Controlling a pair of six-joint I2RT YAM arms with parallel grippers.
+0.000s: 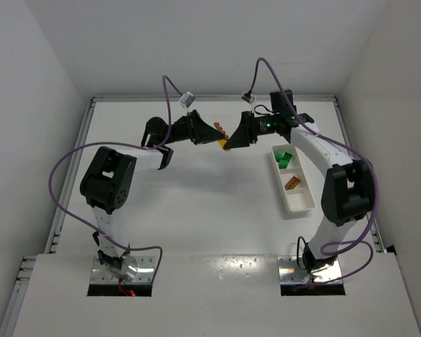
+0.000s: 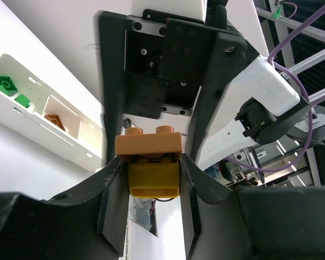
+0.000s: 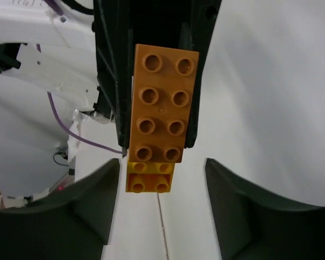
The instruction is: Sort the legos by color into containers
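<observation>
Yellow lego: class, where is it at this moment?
Top external view, far middle: the yellow lego is held off the table, joined to an orange-brown lego, clamped in the left gripper, facing the open right gripper.

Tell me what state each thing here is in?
Left gripper: shut on the brick pair.
Right gripper: open, fingers clear of the bricks.
Brick pair: long orange-brown brick stuck on yellow brick, gripped.
Tray: green bricks in the far compartments, loose orange-brown brick mid-tray, nearest compartment empty.
</observation>
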